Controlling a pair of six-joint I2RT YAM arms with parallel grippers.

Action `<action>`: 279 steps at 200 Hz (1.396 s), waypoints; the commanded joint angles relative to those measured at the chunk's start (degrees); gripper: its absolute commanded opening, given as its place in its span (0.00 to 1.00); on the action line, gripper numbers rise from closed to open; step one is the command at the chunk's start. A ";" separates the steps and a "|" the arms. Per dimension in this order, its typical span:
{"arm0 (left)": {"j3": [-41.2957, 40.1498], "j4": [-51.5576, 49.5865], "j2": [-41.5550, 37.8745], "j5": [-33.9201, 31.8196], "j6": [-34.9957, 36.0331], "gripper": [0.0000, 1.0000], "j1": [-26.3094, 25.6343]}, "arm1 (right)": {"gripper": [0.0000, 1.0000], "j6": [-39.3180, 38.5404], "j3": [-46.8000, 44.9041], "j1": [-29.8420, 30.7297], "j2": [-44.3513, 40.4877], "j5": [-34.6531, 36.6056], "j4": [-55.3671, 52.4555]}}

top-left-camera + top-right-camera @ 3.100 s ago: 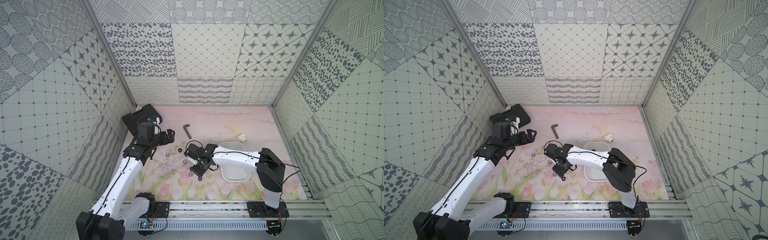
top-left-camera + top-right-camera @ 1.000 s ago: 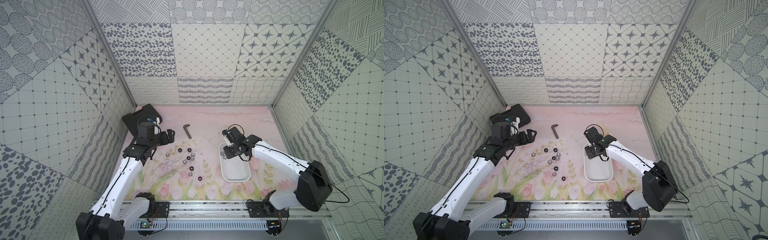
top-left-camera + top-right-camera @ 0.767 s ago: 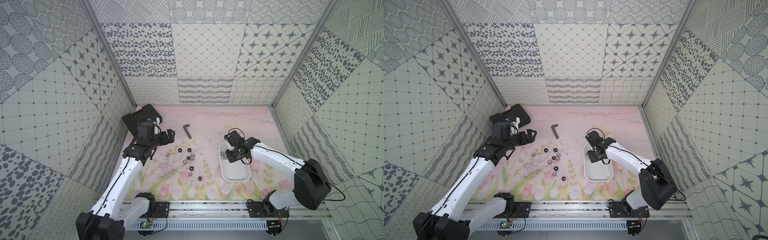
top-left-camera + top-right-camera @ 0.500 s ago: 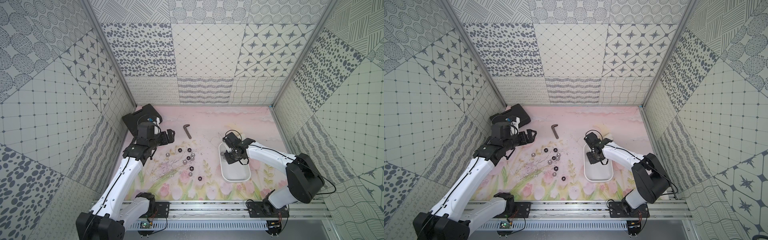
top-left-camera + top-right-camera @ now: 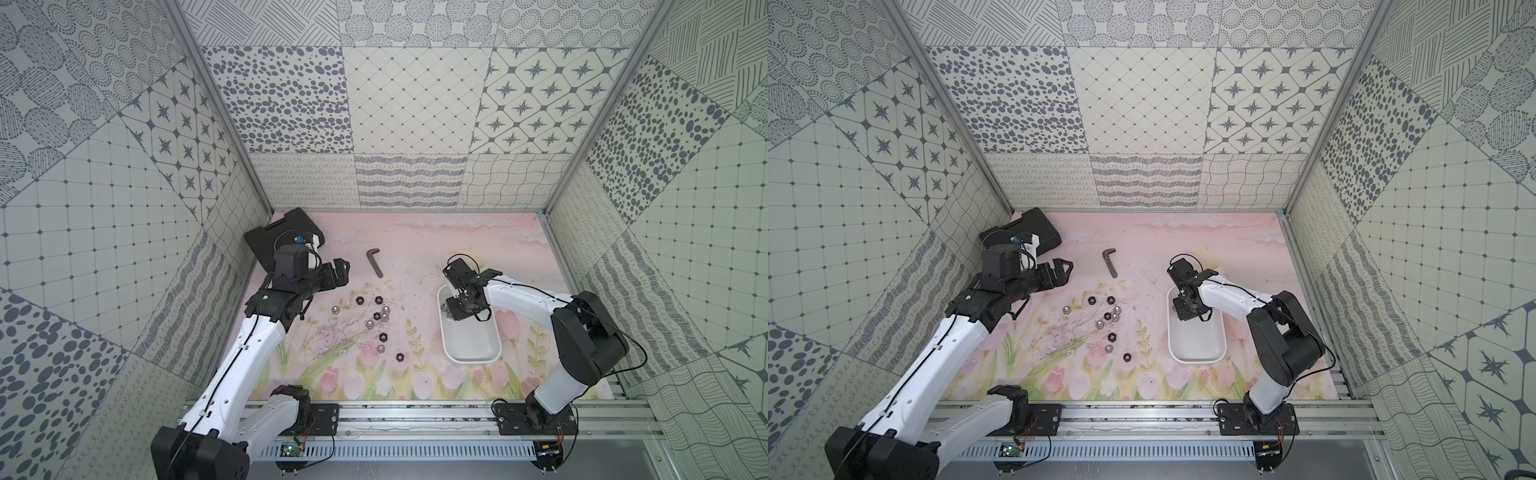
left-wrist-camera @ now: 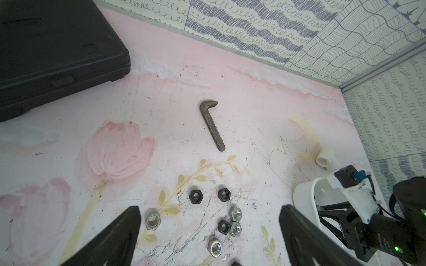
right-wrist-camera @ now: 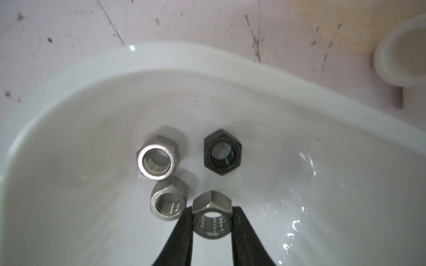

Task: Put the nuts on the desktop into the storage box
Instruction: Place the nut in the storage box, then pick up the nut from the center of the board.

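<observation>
1. Far left, the left pincer (image 5: 337, 272) hovers spread wide over the table (image 5: 415, 249), just beside the black case (image 5: 270, 237).
2. Mid-table, loose nuts (image 5: 376, 316) lie scattered, some black, some silver.
3. On the right sits the storage box (image 5: 471, 345). The right pincer (image 7: 212, 208) is down inside it, pinching a silver nut (image 7: 212, 224).
4. Three more nuts (image 7: 222, 155) rest on the box floor just beside.

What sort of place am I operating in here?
Probably a purpose-built robot data-collection cell, not a real workshop: patterned panel walls box in a tulip-printed desktop, and the left arm and right arm are bolted to an aluminium rail along the front edge.
</observation>
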 commanded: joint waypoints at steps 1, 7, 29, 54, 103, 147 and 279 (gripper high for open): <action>-0.55 0.16 -0.38 0.48 -0.40 0.99 -0.12 | 0.34 -0.85 1.80 -0.21 2.03 -0.18 1.12; -0.63 0.16 -0.35 0.42 -0.40 0.99 -0.12 | 0.35 -0.87 2.01 -0.15 2.43 -0.31 1.09; -0.76 0.16 -0.34 0.36 -0.39 0.99 -0.08 | 0.39 -0.96 2.80 -0.20 3.50 -0.26 1.09; -0.73 0.16 -0.37 0.33 -0.31 0.99 -0.15 | 0.43 -0.83 3.26 -0.14 2.98 -0.31 0.97; -0.66 0.34 -0.08 0.48 -0.49 0.99 -0.09 | 0.46 -1.46 6.50 3.36 -4.56 0.28 -2.69; -0.60 0.56 0.14 0.68 -0.67 0.99 -0.14 | 0.49 -2.21 10.00 12.41 -8.84 -0.87 -2.86; -0.71 0.87 -0.24 1.19 -0.75 0.99 -0.11 | 0.50 5.01 23.52 30.72 15.65 -3.60 2.59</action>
